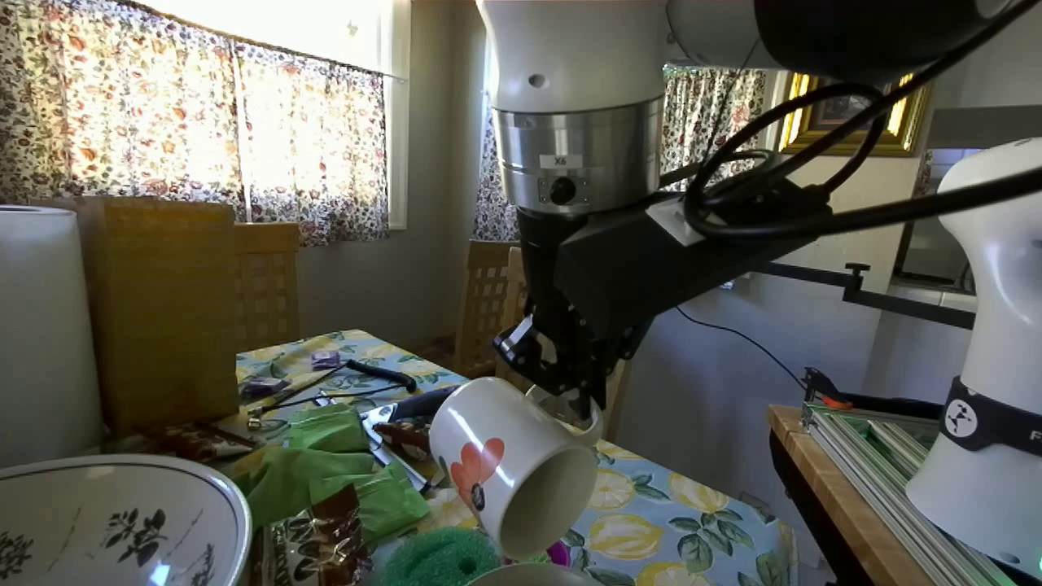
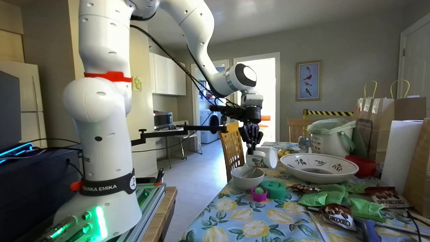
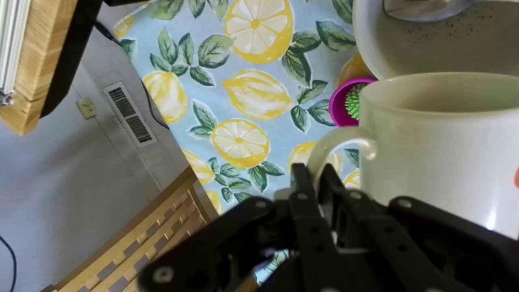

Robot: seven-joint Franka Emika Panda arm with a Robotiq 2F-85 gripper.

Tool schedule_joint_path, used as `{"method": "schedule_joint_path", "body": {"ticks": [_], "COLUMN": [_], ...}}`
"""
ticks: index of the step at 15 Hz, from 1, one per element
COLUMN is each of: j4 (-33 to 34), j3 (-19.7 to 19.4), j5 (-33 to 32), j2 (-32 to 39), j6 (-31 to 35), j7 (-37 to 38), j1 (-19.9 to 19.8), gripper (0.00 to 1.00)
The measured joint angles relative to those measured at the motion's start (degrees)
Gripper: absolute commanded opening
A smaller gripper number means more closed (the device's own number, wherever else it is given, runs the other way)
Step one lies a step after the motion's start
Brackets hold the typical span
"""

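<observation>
Pinches tight, right before the wrist camera, the curved handle of a white ceramic mug with the black claw. Holds the mug in mid-air over the bench, cloth-covered and printed with lemons on pale blue. Hangs tipped onto its side, presenting both its mouth and a red-petalled flower in an exterior view. Overlaps, in the wrist view, the edge of a round white bowl containing a spoon-like utensil. Gives way, just beside that bowl, to a small magenta cup filled with a spiky green tuft, then to a round green spongy piece next to the cup. Spreads farther along the bench to a wide white dish decorated with dark leaf prints, near crinkled green packets and a brown printed wrapper. Ends alongside at a lattice-backed wooden chair.
</observation>
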Motion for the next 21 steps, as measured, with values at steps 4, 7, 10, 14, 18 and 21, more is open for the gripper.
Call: {"method": "schedule_joint_path", "body": {"ticks": [4,7,10,14,18,21], "j4": [0.49,0.71,0.81,0.96,1.61,2.18], "j3": [0.39,1.11,1.51,1.73,2.1,2.49], "j5": [-1.04,-2.28,-3.05,-3.52,-5.5,-6.7], "j2": [0.09,0.11,0.11,0.11,0.11,0.11], "j6": [-0.21,-1.44,-2.16,-2.29,-3.99,-5.71], "j7": [1.31,2.94,4.08,5.84,8.45,9.98], "j1": [0.88,1.53,2.12,2.5,2.84,3.07], "gripper": [0.03,0.03,0.03,0.03,0.03,0.03]}}
